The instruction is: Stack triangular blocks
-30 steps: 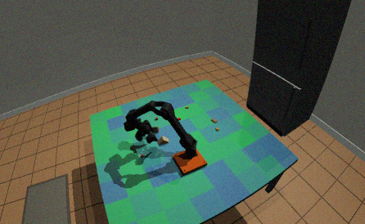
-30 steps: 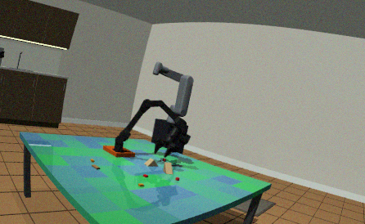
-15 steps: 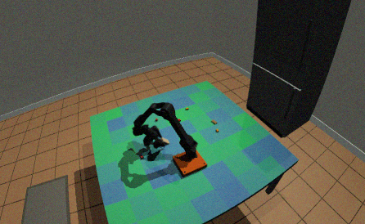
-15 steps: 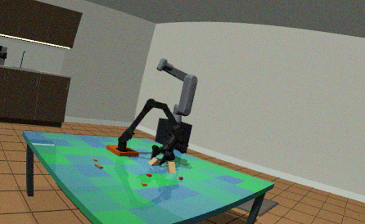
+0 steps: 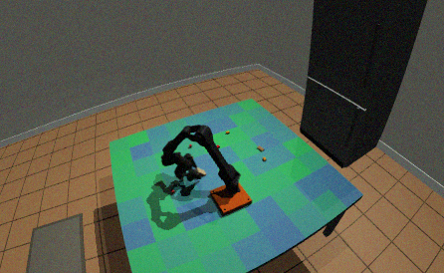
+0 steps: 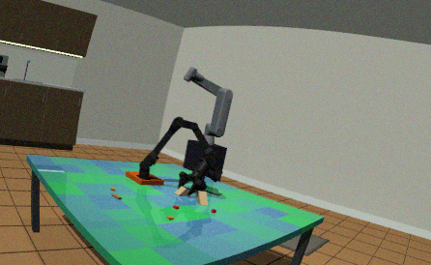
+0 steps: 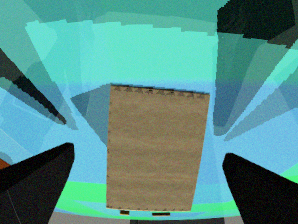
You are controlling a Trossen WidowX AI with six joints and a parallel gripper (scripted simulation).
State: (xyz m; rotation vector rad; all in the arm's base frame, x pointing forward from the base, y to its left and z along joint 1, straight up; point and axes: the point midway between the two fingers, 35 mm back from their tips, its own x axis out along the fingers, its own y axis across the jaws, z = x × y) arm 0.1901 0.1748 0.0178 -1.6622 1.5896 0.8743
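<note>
Two tan triangular blocks lie close together on the table, one (image 6: 182, 191) lower and one (image 6: 202, 197) taller. In the top view only one block (image 5: 199, 172) shows beside the arm's wrist; the other is hidden by the gripper. My gripper (image 5: 183, 184) (image 6: 193, 187) (image 7: 152, 156) is wide open and low over the blocks. In the wrist view a tan rectangular block face (image 7: 156, 163) lies between the two dark fingers, with a gap on each side. I cannot tell which of the two blocks it is.
The arm's orange base (image 5: 230, 199) (image 6: 145, 179) stands mid-table. Small red and orange bits (image 5: 264, 158) (image 6: 175, 207) lie scattered on the green-blue table (image 5: 279, 229) (image 6: 101, 227). A black fridge (image 5: 358, 75) stands off the table. A grey arm on a black box (image 6: 205, 161) stands behind the table.
</note>
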